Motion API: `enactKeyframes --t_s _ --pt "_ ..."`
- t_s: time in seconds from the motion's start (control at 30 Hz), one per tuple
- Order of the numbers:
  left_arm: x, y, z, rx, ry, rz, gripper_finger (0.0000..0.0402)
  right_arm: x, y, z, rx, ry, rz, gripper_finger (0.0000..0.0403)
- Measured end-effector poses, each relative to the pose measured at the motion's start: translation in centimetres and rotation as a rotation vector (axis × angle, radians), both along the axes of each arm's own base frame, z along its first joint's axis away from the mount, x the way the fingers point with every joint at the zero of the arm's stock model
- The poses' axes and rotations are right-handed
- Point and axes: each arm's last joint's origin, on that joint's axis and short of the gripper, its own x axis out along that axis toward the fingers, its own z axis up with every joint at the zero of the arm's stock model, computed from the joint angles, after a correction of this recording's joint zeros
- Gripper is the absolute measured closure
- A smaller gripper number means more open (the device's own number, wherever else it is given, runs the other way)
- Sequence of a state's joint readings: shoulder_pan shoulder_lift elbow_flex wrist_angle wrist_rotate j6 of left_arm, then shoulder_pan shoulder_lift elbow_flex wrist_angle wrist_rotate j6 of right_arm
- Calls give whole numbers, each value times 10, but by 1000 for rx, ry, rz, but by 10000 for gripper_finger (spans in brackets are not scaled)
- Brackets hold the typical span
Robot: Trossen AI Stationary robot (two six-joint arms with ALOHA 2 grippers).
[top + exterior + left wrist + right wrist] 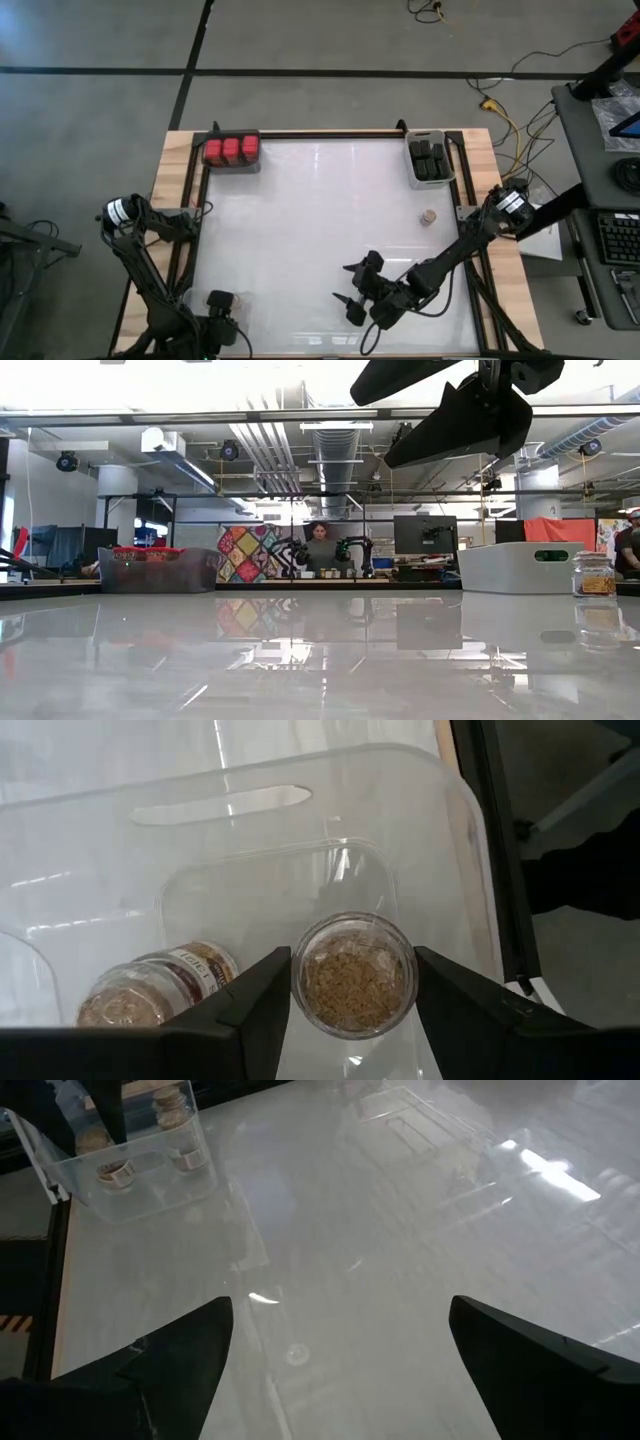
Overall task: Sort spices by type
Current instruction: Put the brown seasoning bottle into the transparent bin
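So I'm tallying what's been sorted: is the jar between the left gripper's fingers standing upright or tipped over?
Upright: the jar shows its round top to the left wrist camera, inside the clear bin, while another jar beside it stands upright too.

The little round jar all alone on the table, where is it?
In the high view, the round jar stands by itself on the white table's right side, a little below the grey bin of black spices, and above the right tool.

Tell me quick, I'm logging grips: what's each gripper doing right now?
Left gripper: over the clear bin, fingers around a round jar; a firm grip cannot be told.
Right gripper: open, empty, above the table.
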State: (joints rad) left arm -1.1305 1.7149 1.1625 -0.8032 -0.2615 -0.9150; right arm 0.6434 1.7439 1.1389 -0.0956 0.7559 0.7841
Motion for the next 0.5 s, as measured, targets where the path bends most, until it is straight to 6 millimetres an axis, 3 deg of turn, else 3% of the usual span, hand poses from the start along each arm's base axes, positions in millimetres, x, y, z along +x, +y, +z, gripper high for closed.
enactKeyframes --t_s 0.23,0.5 --pt "0 0 0 4 2 1 184 0 0 0 1 -1 0 39" --pt "0 4 7 -13 -4 7 181 0 0 0 3 -4 0 39"
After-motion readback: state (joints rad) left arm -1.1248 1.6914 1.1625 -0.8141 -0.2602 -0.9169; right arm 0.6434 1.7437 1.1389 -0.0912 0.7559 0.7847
